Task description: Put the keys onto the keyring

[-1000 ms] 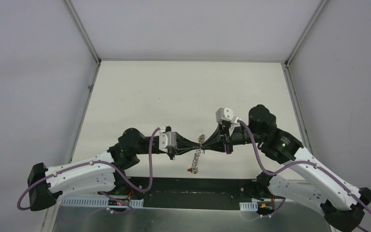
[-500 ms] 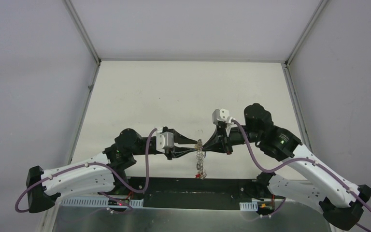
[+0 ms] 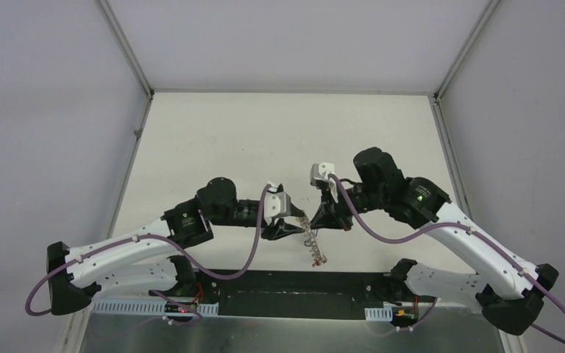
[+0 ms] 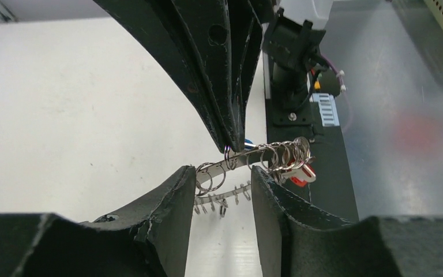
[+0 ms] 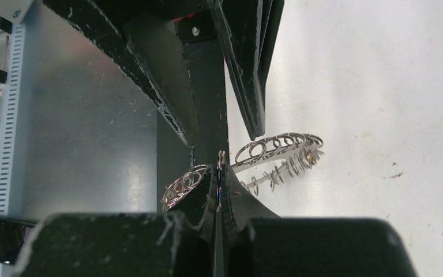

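Observation:
The keyring (image 3: 313, 243) is a curved silver strip strung with several split rings (image 4: 277, 156), hanging in the air between both grippers above the table's near edge. A red-tagged key (image 4: 300, 173) dangles from its lower end. My right gripper (image 5: 219, 170) is shut on a thin flat piece seen edge-on, with a hint of blue (image 4: 248, 141), apparently the blue-tagged key; its small ring (image 4: 228, 156) loops the strip. My left gripper (image 4: 222, 179) is open, one finger on each side of the strip's upper end, gripping nothing. A yellowish speck (image 5: 310, 156) shows at the strip's far end.
The white table (image 3: 287, 140) stretches away behind the grippers, with grey enclosure walls on both sides. Right below the hanging keyring runs the black base rail (image 3: 287, 283), and a metal plate (image 3: 265, 331) lies nearer still. The two wrists almost touch.
My left gripper has gone from shut to open. The right gripper has moved left and stayed shut. The keyring now hangs a little further right.

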Controlling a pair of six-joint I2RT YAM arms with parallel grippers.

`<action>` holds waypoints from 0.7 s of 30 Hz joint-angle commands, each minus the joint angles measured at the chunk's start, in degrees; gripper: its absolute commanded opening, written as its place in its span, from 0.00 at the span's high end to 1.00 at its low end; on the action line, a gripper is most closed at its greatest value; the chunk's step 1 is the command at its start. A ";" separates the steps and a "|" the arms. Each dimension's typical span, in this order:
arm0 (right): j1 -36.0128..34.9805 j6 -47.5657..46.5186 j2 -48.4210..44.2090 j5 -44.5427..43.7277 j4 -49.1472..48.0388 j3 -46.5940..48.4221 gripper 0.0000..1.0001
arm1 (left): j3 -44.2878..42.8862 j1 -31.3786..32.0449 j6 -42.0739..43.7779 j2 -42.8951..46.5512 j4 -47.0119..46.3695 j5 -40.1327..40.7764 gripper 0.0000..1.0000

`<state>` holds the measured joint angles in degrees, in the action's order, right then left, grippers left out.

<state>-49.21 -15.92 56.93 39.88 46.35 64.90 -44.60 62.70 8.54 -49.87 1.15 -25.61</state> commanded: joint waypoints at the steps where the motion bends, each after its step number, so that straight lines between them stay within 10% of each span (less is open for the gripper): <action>1: 0.17 -2.03 0.63 -1.23 2.45 3.38 1.00 | -3.25 0.64 -0.53 -3.27 3.60 -2.89 0.61; 6: 0.17 -1.62 0.57 -1.30 1.77 3.06 1.00 | -3.92 0.59 -0.98 -6.35 2.75 -6.02 0.74; 21: 0.17 -0.51 0.29 -0.44 0.45 1.90 1.00 | -3.76 0.62 -3.60 -7.99 -3.18 -5.42 0.75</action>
<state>-49.21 -16.62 58.13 38.30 49.63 65.14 -46.04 62.70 6.33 -58.19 2.11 -30.35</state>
